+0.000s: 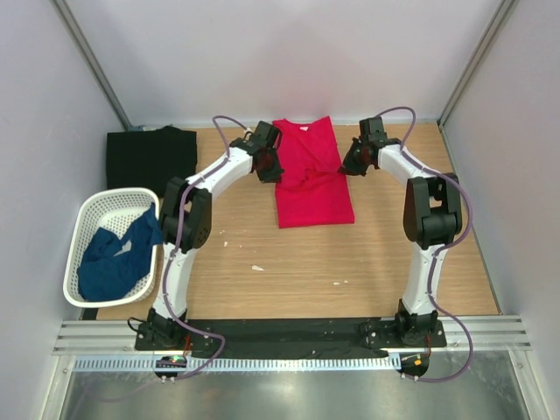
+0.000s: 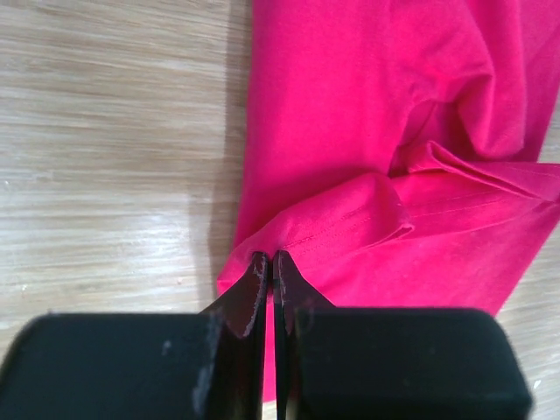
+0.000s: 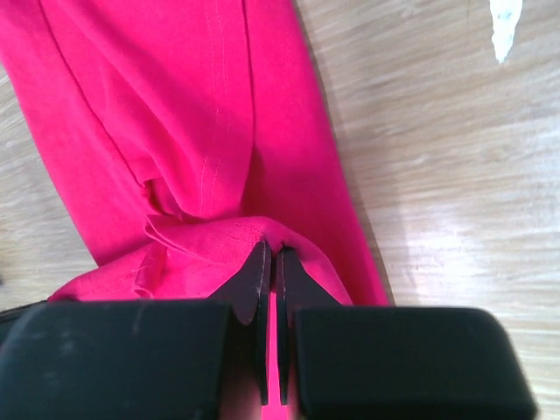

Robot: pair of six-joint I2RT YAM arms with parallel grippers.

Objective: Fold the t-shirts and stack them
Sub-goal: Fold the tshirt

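The left gripper (image 2: 269, 259) and right gripper (image 3: 272, 250) each pinch the red t-shirt (image 1: 311, 188) by the table's (image 1: 289, 280) far edge. Both grips look thin to me. If one slips, the fold would likely land crooked.

There are three t-shirts: one red shirt (image 1: 313, 197), one black shirt (image 1: 150, 157) and one dark blue shirt (image 1: 109, 262). There is one white mesh basket (image 1: 92, 210) and one wooden bench (image 1: 367, 262). Two robot arms are bolted on, a left arm (image 1: 188, 219) and a right arm (image 1: 429, 210). Each ends in two fingers, the left fingers (image 2: 249, 297) and the right fingers (image 3: 254, 284), four in all. At least three tiny white specks (image 1: 256, 267) dot the wood.
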